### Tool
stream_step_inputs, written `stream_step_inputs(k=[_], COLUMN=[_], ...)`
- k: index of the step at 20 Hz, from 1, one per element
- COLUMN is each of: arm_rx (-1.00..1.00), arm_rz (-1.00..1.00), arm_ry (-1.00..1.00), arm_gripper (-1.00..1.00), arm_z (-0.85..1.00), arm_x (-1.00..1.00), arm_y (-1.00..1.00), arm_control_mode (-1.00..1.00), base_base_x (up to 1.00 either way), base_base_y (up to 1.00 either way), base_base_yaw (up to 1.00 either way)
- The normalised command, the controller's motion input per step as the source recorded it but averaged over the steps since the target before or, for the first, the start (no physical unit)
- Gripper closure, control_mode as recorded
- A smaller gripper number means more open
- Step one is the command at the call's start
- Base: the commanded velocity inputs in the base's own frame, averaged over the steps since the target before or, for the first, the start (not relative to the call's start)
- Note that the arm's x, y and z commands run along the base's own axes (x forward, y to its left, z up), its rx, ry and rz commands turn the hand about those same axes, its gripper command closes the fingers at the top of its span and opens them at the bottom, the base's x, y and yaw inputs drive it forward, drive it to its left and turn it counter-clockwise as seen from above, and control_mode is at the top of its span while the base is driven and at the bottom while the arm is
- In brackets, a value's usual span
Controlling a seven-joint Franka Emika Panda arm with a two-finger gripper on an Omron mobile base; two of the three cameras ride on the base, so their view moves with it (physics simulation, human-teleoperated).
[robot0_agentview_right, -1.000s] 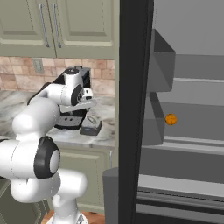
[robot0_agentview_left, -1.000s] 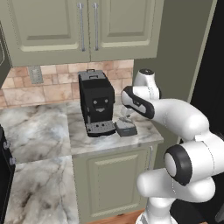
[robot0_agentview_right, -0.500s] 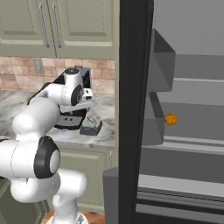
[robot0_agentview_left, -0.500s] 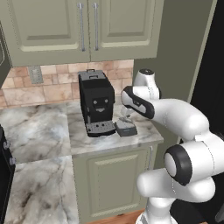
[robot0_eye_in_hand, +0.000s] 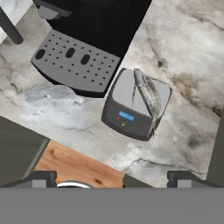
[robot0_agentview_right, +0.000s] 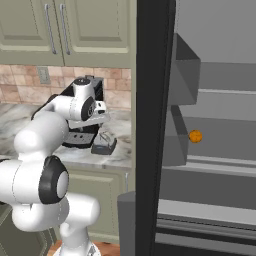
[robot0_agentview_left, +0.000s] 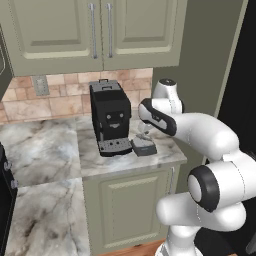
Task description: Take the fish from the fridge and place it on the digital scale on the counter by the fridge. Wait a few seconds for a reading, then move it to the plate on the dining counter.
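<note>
Nowhere legible writing; fish (robot0_eye_in_hand: 147,92) atop digital scale (robot0_eye_in_hand: 131,114), blue display strip.

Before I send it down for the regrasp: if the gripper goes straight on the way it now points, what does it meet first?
Probably the fish, lying on the digital scale beside the coffee machine. The gripper looks down at it with open jaws; depth is hard to judge.

Glossy silvery fish (robot0_eye_in_hand: 147,92) on matt grey digital scale (robot0_eye_in_hand: 131,114); veined marble counter (robot0_eye_in_hand: 183,78).

digital scale (robot0_eye_in_hand: 136,105) touching black coffee machine (robot0_eye_in_hand: 92,33) on one side; bare marble counter (robot0_eye_in_hand: 192,65) opposite
</note>
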Motion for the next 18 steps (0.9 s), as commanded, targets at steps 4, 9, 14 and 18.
stream_step_inputs(k=[4,9,14,18], arm_rx=[0.00,0.00,0.00,0.00], arm_rz=[0.00,0.00,0.00,0.00], arm_ry=[0.00,0.00,0.00,0.00], arm_gripper=[-1.00,-1.00,-1.00,-1.00], arm_z=[0.00,0.00,0.00,0.00], arm_x=[0.00,0.00,0.00,0.00], arm_y=[0.00,0.00,0.00,0.00], arm_control_mode=[-1.00,-1.00,-1.00,-1.00], base_base_x=[0.00,0.00,0.00,0.00], base_base_y=[0.00,0.00,0.00,0.00], base_base_yaw=[0.00,0.00,0.00,0.00])
